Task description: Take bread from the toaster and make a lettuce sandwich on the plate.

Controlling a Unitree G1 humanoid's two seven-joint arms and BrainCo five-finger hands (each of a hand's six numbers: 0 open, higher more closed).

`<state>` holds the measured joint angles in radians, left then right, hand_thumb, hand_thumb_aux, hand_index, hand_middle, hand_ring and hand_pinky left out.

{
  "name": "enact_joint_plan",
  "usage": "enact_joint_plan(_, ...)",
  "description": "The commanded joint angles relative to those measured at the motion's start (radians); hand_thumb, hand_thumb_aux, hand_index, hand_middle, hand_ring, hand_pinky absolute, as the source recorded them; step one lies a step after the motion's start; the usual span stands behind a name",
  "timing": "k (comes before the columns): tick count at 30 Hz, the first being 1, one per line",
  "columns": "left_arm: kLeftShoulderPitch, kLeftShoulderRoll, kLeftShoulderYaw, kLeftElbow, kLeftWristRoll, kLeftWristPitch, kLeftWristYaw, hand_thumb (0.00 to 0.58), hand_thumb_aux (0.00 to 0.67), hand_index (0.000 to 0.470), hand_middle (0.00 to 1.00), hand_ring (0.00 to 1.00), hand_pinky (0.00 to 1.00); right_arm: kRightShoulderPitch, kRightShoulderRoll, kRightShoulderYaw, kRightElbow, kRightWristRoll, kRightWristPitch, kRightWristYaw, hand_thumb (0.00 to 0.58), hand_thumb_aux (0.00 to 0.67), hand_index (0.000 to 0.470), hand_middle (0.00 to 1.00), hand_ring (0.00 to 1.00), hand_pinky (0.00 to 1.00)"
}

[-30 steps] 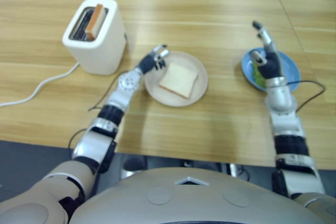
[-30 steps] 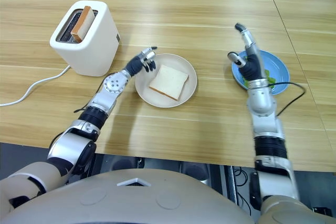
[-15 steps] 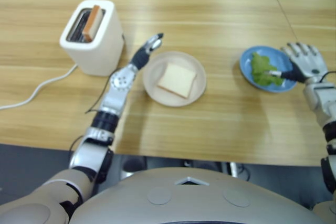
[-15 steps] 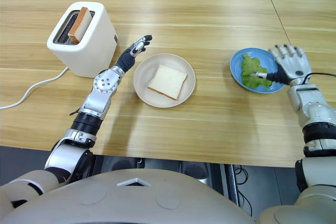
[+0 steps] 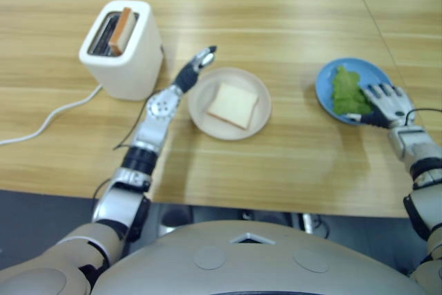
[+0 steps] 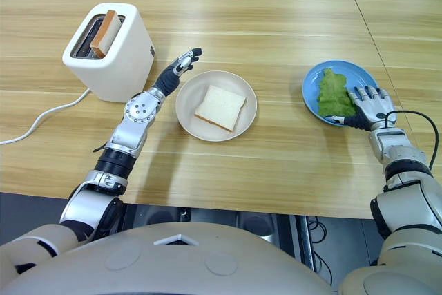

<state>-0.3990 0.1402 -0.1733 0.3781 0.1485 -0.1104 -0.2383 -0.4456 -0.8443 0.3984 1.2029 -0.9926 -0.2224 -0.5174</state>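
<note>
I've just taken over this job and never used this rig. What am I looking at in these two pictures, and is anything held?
Both pictures come from one stereo camera on a humanoid robot's head, looking down at a wooden table; same scene, slightly different spots. Its arms end in fingered hands. The left hand hovers open between the toaster and the beige plate. One slice stands in the toaster; another, the bread, lies on the plate. The right hand is open at the edge of the blue dish, beside the lettuce. Neither hand holds anything.
</note>
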Motion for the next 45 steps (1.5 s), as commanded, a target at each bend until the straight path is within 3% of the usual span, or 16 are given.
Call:
enact_joint_plan(1, -0.001, 0.003, -0.002, 0.016, 0.003, 0.015, -0.005, 0.000, 0.000, 0.000, 0.00, 0.00, 0.00, 0.013, 0.011, 0.032, 0.022, 0.032, -0.011, 0.023, 0.580, 0.670, 0.460, 0.37, 0.37, 0.37)
enact_joint_plan(2, -0.002, 0.002, -0.003, 0.016, 0.003, 0.015, -0.005, 0.000, 0.000, 0.000, 0.00, 0.00, 0.00, 0.012, 0.009, 0.030, 0.018, 0.042, -0.013, 0.019, 0.580, 0.670, 0.460, 0.37, 0.37, 0.37)
enact_joint_plan(3, -0.002, 0.001, -0.003, 0.017, 0.003, 0.015, -0.005, 0.000, 0.000, 0.000, 0.00, 0.00, 0.00, 0.011, 0.008, 0.029, 0.013, 0.050, -0.015, 0.015, 0.580, 0.670, 0.460, 0.74, 0.74, 0.74)
enact_joint_plan(4, -0.003, 0.001, -0.004, 0.018, 0.004, 0.015, -0.005, 0.000, 0.000, 0.000, 0.00, 0.00, 0.00, 0.011, 0.006, 0.029, 0.009, 0.057, -0.017, 0.012, 0.580, 0.670, 0.460, 0.95, 0.95, 0.95)
enact_joint_plan(7, -0.003, 0.000, -0.004, 0.020, 0.004, 0.015, -0.005, 0.000, 0.000, 0.000, 0.00, 0.00, 0.00, 0.011, -0.004, 0.028, -0.014, 0.075, -0.022, -0.012, 0.580, 0.670, 0.460, 1.00, 1.00, 1.00)
enact_joint_plan(16, -0.011, -0.002, 0.006, 0.032, -0.001, 0.014, 0.003, 0.000, 0.000, 0.000, 0.00, 0.00, 0.00, 0.082, -0.081, -0.018, -0.220, 0.143, -0.033, -0.059, 0.580, 0.670, 0.460, 1.00, 1.00, 1.00)
enact_joint_plan(24, -0.018, -0.001, 0.030, 0.052, -0.013, 0.006, 0.017, 0.000, 0.000, 0.000, 0.00, 0.00, 0.00, 0.318, -0.160, -0.213, -0.822, 0.211, 0.058, 0.040, 0.580, 0.670, 0.460, 1.00, 1.00, 1.00)
enact_joint_plan(29, -0.031, -0.008, 0.039, 0.086, -0.015, -0.003, 0.030, 0.000, 0.000, 0.000, 0.00, 0.00, 0.00, 0.322, -0.081, -0.244, -1.090, 0.210, 0.084, 0.134, 0.580, 0.670, 0.460, 1.00, 1.00, 1.00)
enact_joint_plan(37, -0.047, -0.015, 0.041, 0.133, -0.017, -0.021, 0.038, 0.000, 0.000, 0.000, 0.00, 0.00, 0.00, 0.155, 0.131, -0.123, -1.103, 0.124, 0.057, 0.208, 0.580, 0.670, 0.460, 1.00, 1.00, 1.00)
enact_joint_plan(45, -0.069, -0.024, 0.055, 0.194, -0.019, -0.038, 0.062, 0.000, 0.000, 0.000, 0.00, 0.00, 0.00, 0.008, 0.335, 0.058, -0.798, 0.046, -0.009, 0.194, 0.580, 0.670, 0.460, 1.00, 1.00, 1.00)
